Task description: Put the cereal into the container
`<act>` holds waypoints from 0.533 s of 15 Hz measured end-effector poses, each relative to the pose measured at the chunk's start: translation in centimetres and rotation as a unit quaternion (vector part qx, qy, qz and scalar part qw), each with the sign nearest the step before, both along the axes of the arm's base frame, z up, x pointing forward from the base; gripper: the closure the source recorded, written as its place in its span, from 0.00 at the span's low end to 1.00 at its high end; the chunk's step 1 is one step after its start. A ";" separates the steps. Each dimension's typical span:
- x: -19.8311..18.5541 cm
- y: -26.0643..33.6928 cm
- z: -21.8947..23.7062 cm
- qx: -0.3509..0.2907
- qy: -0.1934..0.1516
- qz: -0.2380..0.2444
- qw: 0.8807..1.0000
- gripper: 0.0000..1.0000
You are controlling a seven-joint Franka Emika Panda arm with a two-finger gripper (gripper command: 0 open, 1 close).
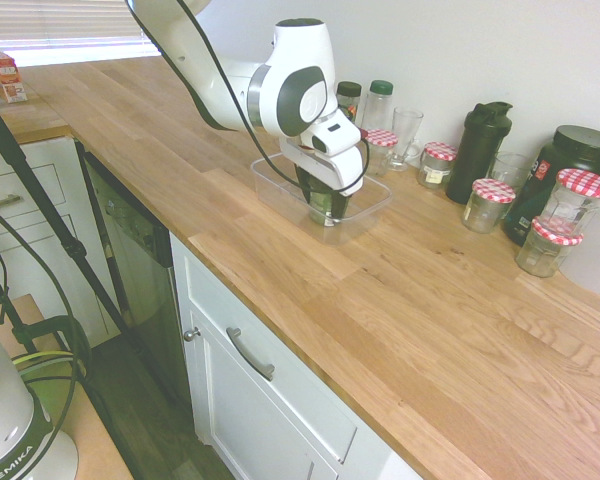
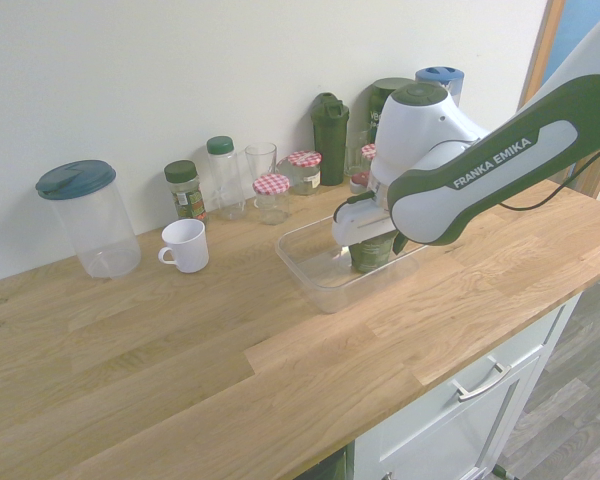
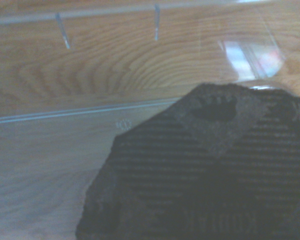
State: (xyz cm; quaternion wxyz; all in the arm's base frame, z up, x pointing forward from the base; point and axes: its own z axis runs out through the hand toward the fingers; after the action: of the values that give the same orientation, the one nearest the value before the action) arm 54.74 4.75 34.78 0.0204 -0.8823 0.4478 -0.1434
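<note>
The cereal (image 1: 327,209), a short round dark green cup, stands upright on the floor of the container (image 1: 276,186), a clear shallow tub on the wooden counter. My gripper (image 1: 324,197) points down right over the cup's lid, and the white hand hides the cup's top. From the other side the cup (image 2: 373,256) shows through the wall of the tub (image 2: 313,272), with my gripper (image 2: 367,240) directly above it. In the wrist view the dark ribbed lid (image 3: 205,170) fills the lower right, with the tub's clear plastic floor (image 3: 65,150) over wood grain behind it.
Along the wall stand jars with red-checkered lids (image 1: 493,204), a black shaker bottle (image 1: 479,150), a drinking glass (image 1: 406,136) and spice bottles (image 2: 185,189). A white mug (image 2: 185,245) and a large clear canister (image 2: 86,220) sit further along. The counter's front edge (image 1: 280,320) is close.
</note>
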 end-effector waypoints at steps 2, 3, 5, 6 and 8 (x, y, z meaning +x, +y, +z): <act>-0.3 -0.2 0.5 -0.002 0.010 0.005 1.000 0.00; -0.5 -0.2 1.0 -0.003 0.012 0.006 1.000 0.00; -0.9 -0.3 2.3 -0.004 0.016 0.007 1.000 0.00; -1.3 -0.4 3.1 -0.003 0.017 0.008 1.000 0.00; -2.3 -0.6 5.0 -0.002 0.013 0.010 1.000 0.00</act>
State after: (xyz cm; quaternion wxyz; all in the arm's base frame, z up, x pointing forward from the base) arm 52.42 4.17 39.76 0.0144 -0.8885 0.4391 -0.1322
